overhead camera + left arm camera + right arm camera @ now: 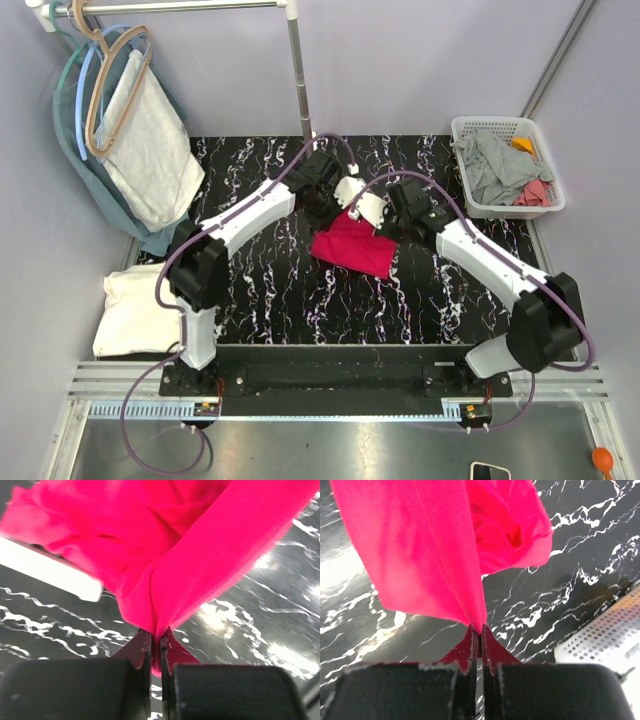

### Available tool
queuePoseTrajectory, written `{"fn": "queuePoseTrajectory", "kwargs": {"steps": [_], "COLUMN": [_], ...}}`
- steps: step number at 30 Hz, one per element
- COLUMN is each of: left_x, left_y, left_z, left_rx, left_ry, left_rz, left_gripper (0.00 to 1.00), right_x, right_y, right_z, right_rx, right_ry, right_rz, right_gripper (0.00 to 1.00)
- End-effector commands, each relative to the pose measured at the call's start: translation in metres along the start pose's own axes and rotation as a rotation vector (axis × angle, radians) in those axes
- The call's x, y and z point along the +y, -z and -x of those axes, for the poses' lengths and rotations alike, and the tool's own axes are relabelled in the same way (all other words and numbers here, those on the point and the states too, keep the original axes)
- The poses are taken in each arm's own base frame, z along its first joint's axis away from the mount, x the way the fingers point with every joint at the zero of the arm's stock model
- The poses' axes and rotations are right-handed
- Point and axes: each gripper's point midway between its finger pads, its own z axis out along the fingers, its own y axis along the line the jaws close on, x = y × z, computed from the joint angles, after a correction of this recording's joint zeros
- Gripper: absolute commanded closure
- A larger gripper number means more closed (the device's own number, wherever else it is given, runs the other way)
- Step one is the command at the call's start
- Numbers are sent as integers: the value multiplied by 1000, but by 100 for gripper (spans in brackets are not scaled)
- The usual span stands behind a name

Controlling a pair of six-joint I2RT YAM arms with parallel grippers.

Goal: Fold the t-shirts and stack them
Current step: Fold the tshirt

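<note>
The left gripper (155,640), at the pink t-shirt's (352,248) 11 o'clock, is pressed together on a fold of it. The shirt is bunched mid-table (290,295). The right gripper (480,634), at its 1 o'clock, pinches another fold. The basket (500,121) sits at 2 o'clock.

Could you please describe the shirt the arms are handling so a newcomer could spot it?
Look at the middle of the black marbled table. The crumpled t-shirt there is pinched by the left pincer and the right pincer. It alone is bright pink; the clothes in the white basket are mostly grey.
</note>
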Motion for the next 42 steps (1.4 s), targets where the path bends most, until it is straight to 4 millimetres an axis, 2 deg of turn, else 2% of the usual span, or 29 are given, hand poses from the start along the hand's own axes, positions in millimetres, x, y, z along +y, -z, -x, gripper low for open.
{"fn": "queuePoseTrajectory", "kwargs": {"steps": [1,2,6,15,16,17,19,20,26,27,30,34,36,38,42], "left_x": [45,50,71,94,95,99,103,106,120,123,129,137,142,147,157], "left_y": [-1,-3,-19,-49,-51,-56,-59,-62,-66,-65,-64,-62,-63,-64,-68], "left_z": [13,14,21,29,29,30,33,35,52,55,64,73,76,81,86], "left_rx": [-4,-2,6,14,13,14,8,1,-68,-79,-116,-145,-158,-176,-195], "left_ry": [-15,-19,-28,-39,-41,-44,-42,-42,-18,-17,-12,-5,-2,-2,2], "left_rz": [108,117,149,181,185,197,211,219,287,300,324,363,383,410,452], "left_gripper": [100,100,100,98,96,88,81,69,60,60,57,56,55,54,51], "right_x": [-37,-47,-63,-73,-73,-75,-75,-77,-91,-94,-102,-108,-111,-114,-120], "right_y": [-15,-16,-32,-69,-74,-77,-85,-88,-104,-108,-114,-120,-124,-127,-132], "right_z": [4,3,0,-12,-15,-14,-18,-18,-24,-27,-29,-31,-33,-34,-36], "right_rx": [-1,1,12,48,57,54,68,71,101,118,138,153,165,170,187], "right_ry": [11,-1,-14,-24,-24,-27,-30,-31,-51,-53,-64,-85,-93,-102,-116], "right_rz": [-37,-48,-47,-30,-28,-35,-34,-40,-106,-121,-154,-185,-203,-215,-247], "right_gripper": [100,100,100,100,100,100,100,100,99,93,87,66,64,51,39]}}
